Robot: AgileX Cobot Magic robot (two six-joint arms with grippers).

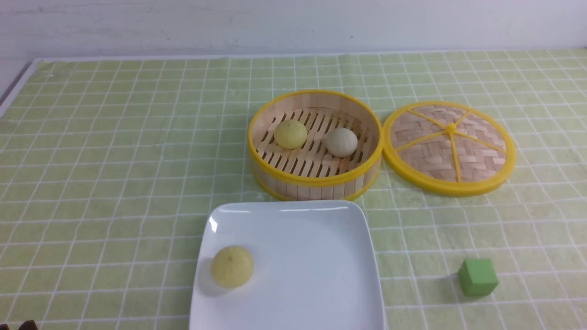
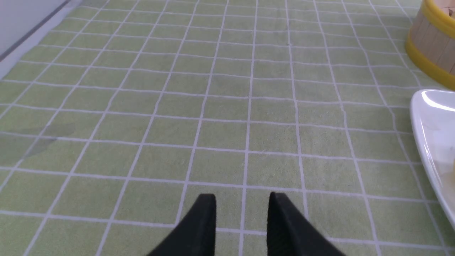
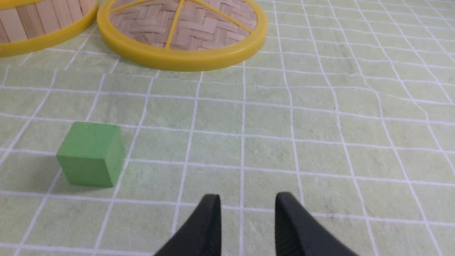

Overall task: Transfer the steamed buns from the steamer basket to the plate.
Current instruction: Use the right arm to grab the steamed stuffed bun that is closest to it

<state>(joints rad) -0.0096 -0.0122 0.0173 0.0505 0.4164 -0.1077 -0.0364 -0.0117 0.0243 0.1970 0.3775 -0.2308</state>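
Steamer basket point(image 1: 316, 181) held two, plate point(image 1: 321, 256) one
We saw the yellow bun point(image 1: 290, 134) and off-white bun point(image 1: 341, 141) inside, the third bun point(image 1: 232, 266) plated just before it; left gripper point(image 2: 241, 195) and right gripper point(image 3: 247, 195) hung parted, empty.

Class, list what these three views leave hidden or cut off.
- Front view: the plate runs off the lower edge, and the front wall of the steamer basket hides its near floor.
- Left wrist view: the picture's edge cuts off most of the plate and steamer basket.
- Right wrist view: only the steamer basket's outer wall shows.
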